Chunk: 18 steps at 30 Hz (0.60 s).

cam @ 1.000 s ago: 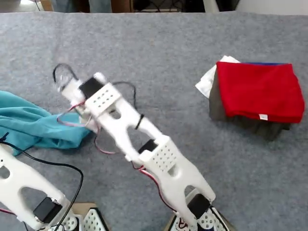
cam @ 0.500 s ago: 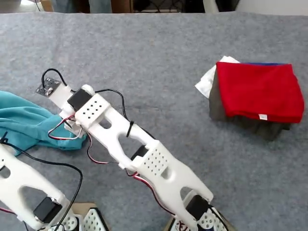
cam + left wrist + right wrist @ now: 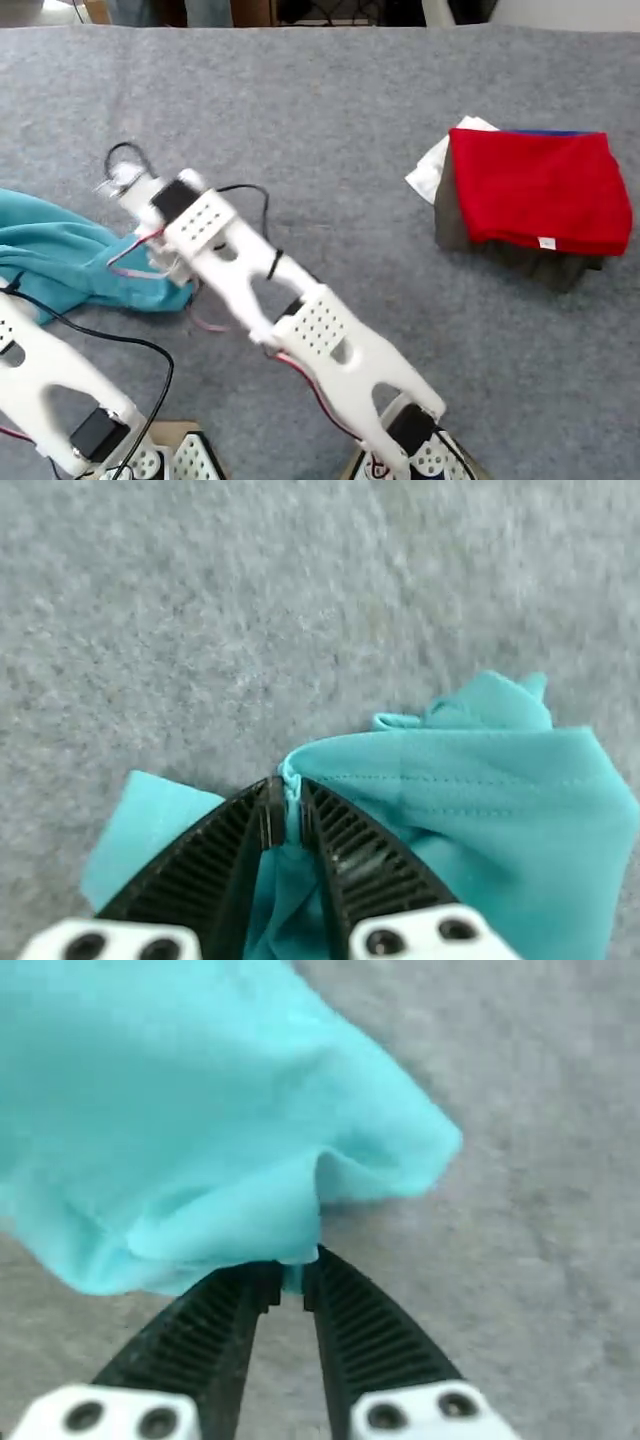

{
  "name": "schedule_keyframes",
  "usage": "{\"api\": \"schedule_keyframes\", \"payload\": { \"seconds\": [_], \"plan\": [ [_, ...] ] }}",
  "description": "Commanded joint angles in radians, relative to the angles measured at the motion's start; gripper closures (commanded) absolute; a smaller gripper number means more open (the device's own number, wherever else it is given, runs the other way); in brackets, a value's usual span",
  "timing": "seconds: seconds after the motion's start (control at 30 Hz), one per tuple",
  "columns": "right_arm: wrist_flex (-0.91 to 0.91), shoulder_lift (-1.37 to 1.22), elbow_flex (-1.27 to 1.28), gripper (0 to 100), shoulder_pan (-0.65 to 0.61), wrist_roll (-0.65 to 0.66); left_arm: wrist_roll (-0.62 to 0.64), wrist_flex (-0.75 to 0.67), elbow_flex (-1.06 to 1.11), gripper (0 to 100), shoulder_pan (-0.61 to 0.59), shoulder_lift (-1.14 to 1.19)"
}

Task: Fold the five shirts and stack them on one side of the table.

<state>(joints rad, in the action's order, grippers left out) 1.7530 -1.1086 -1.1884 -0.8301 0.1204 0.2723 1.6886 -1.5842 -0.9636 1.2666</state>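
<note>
A teal shirt (image 3: 60, 255) lies crumpled at the table's left edge. My right arm stretches across to it, and the right gripper (image 3: 292, 1278) is shut on a fold of the teal shirt (image 3: 200, 1130) at its near right edge. My left gripper (image 3: 288, 798) is shut on a stitched hem of the teal shirt (image 3: 470, 790), with grey table beyond it. A stack of folded shirts with a red shirt (image 3: 540, 190) on top sits at the right side of the table.
Under the red shirt show a dark grey layer (image 3: 520, 258), a white corner (image 3: 430, 170) and a blue edge (image 3: 550, 132). The grey felt table (image 3: 350, 120) stretches between the stack and the arms. Loose cables hang from the right arm (image 3: 250, 270).
The right arm swung left toward the teal shirt, then shifted slightly down and back right. The shirt's right edge has bunched a little. The stack has not moved.
</note>
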Motion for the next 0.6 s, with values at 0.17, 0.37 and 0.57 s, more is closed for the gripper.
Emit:
{"api": "schedule_keyframes", "payload": {
  "seconds": [0.17, 0.37, 0.57],
  "plan": [
    [-0.028, 0.472, 0.711, 98.5, 0.002, 0.048, -0.126, 0.072, -0.036, 97, 0.021, -0.155],
    [-0.166, 0.765, 1.179, 98.5, -0.035, 0.092, -0.126, 0.072, 0.015, 97, -0.015, -0.224],
    [-0.244, 0.894, 1.451, 98.4, -0.14, 0.184, -0.126, 0.072, 0.008, 97, -0.031, -0.232]
  ]
}}
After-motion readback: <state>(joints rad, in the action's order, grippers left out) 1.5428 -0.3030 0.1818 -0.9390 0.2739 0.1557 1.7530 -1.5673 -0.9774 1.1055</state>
